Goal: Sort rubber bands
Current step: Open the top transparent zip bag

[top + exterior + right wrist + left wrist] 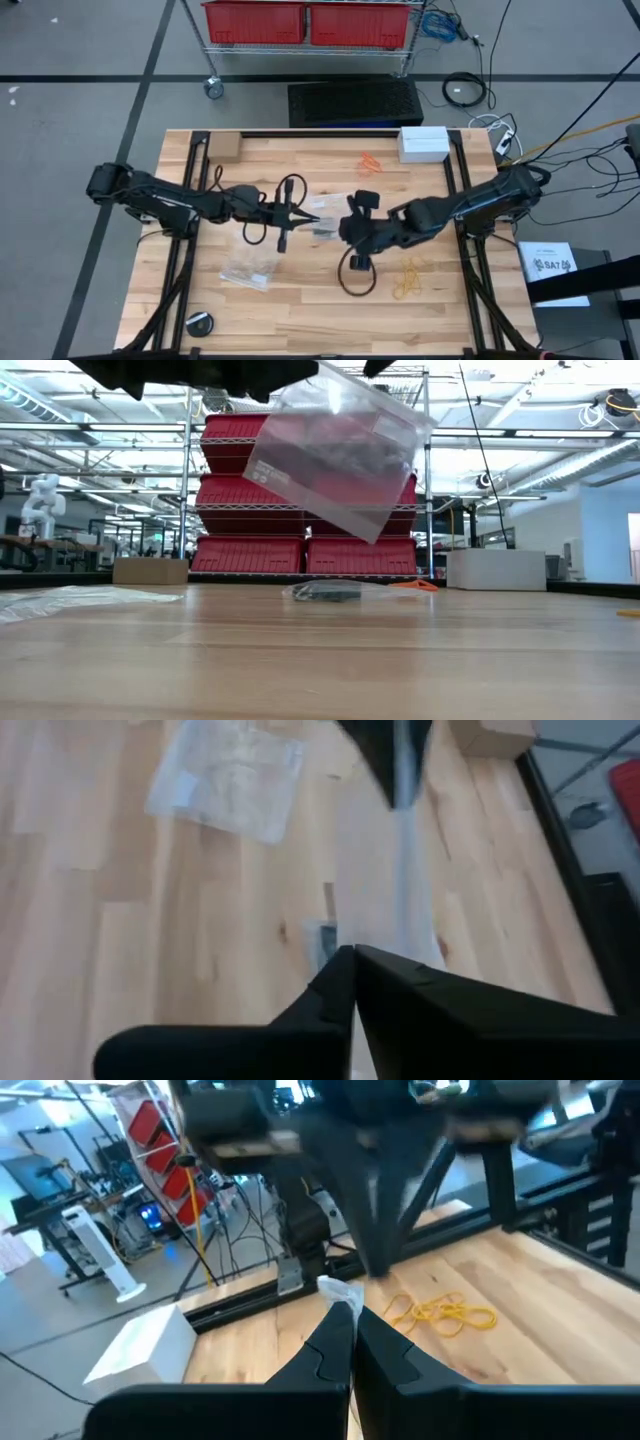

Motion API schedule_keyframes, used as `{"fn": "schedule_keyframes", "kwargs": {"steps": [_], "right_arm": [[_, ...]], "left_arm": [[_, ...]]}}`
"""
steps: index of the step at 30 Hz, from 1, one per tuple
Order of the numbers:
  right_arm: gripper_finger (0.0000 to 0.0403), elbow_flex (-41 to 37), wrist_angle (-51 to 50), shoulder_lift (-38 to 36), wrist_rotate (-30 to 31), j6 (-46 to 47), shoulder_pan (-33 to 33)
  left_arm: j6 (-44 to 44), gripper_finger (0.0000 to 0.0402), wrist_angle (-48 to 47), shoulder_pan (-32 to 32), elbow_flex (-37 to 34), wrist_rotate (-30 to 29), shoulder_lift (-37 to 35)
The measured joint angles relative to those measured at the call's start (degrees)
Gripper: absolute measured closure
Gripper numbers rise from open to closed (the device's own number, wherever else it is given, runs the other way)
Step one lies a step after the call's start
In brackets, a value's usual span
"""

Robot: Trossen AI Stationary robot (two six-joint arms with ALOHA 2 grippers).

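My left gripper [300, 213] is shut on a clear plastic bag [340, 455] that hangs tilted above mid-table. My right gripper [347, 226] is shut right next to that bag's upper edge. Orange rubber bands [370, 160] lie loose toward the far edge. Yellow rubber bands [408, 280] lie near the right arm. A second clear bag [325, 232] with dark rubber bands in it lies flat under the grippers. A third bag [250, 268] that looks empty lies nearer the front left. My left gripper pinches the clear bag's upper edge [342, 1291] between its two fingers, coming level from the table's left. The bag hangs below, tilted and clear of the table. My right gripper has the bag's film [410, 910] passing beside its shut fingers; I cannot tell whether it touches it.
A white box [423, 143] and a small cardboard box [222, 147] stand at the far edge. A black cable loop [357, 275] hangs under the right arm. A round black object [200, 323] lies at the front left. Bare wood shows along the near edge.
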Motion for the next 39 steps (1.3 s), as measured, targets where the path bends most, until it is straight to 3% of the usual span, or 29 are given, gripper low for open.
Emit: {"fn": "schedule_keyframes", "kwargs": {"steps": [7, 14, 26, 39], "right_arm": [[0.0402, -0.02, 0.8, 2.66, 8.32, -3.07, 0.28], [0.0398, 1.75, 1.36, 2.35, 8.73, -1.85, 1.49], [0.0323, 1.79, 1.78, 2.72, 12.08, -1.69, 1.7], [0.0325, 1.79, 1.11, 2.72, 11.84, -2.07, 1.7]], "left_arm": [[-0.89, 0.0397, -0.4, -0.15, 0.0, -0.12, -0.1], [-1.32, 0.0397, -0.57, -0.15, 0.0, -1.68, -0.1], [-1.34, 0.0398, -0.09, -0.15, 0.0, -2.05, -0.1], [-1.34, 0.0398, -0.18, -0.15, 0.0, -2.14, -0.07]]}}
